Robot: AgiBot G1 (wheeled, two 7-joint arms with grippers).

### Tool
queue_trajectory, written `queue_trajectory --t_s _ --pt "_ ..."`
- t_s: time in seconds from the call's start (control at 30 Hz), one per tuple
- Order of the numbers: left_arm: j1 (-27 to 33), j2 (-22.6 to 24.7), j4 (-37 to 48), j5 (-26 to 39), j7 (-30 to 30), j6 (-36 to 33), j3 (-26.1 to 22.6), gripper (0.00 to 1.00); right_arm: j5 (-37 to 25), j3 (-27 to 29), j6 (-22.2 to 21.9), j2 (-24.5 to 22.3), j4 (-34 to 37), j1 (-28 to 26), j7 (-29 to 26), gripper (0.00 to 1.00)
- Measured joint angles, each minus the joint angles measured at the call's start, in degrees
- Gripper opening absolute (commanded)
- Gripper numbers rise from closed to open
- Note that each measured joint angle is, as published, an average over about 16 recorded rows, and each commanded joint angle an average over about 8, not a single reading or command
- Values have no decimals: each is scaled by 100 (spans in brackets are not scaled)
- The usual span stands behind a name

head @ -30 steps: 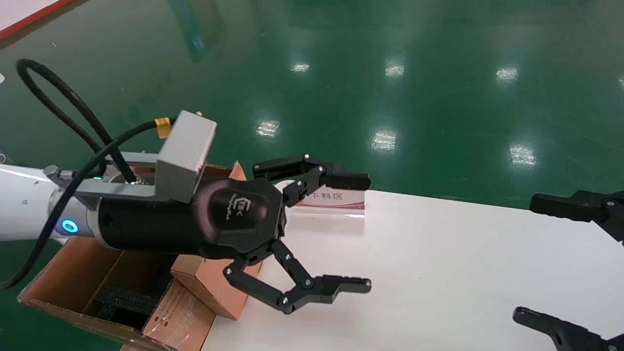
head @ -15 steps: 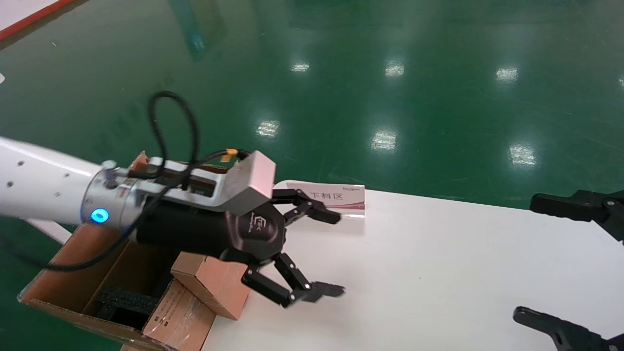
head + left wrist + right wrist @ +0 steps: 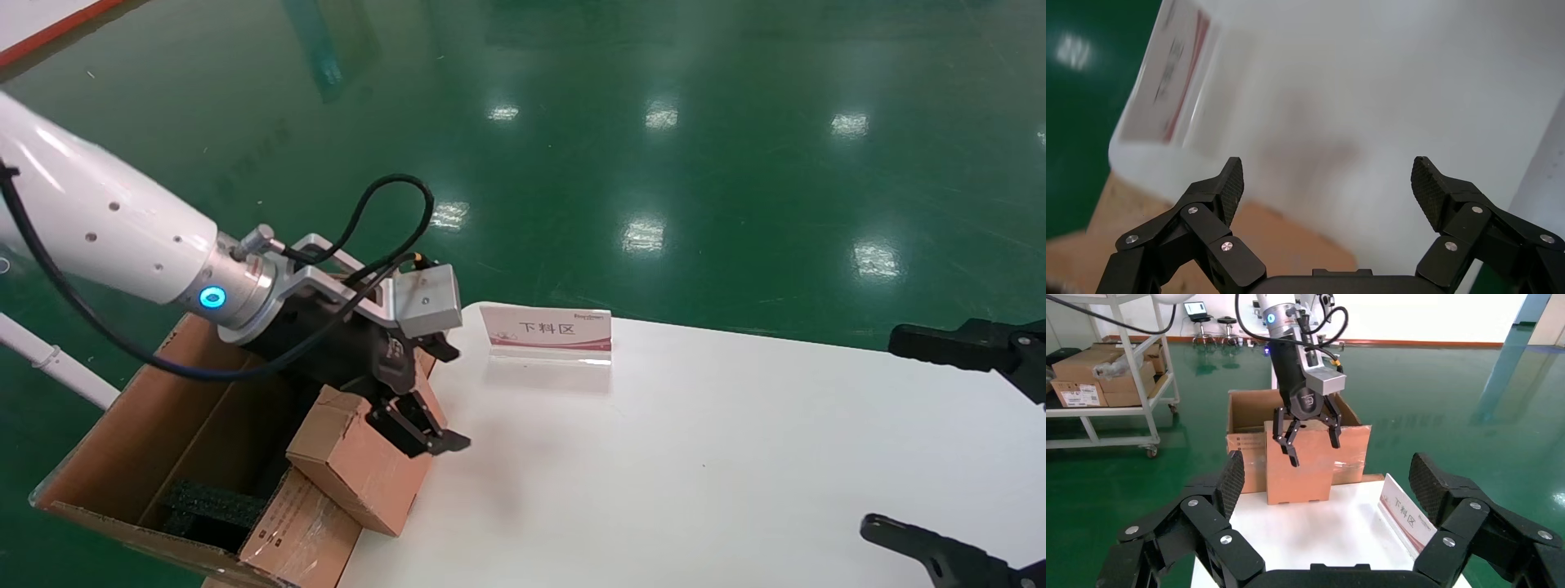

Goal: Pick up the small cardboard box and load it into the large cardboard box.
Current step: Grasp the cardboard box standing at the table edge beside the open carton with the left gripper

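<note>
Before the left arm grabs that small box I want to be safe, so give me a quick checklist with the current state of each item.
1. Left claw open: ok, fingers spread wide.
2. Left claw at the small cardboard box: ok, fingers hang in front of it in the right wrist view.
3. Box gripped: not ok, nothing held yet.
4. Box resting steadily: ok, it stands upright beside the large cardboard box at the table edge.
5. Carton open to receive: ok, flaps open, black foam visible inside.
6. Right claw out of the way: ok, open, far side of table.
</note>
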State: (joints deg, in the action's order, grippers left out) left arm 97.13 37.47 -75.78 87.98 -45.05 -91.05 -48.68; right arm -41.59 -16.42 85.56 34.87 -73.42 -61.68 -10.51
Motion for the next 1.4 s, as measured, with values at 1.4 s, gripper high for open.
queue_trajectory --t_s 1.4 --pt "2852 275 -108 292 -3047 136 -4192 100 11 -16 -7 -6 0 -3 8 100"
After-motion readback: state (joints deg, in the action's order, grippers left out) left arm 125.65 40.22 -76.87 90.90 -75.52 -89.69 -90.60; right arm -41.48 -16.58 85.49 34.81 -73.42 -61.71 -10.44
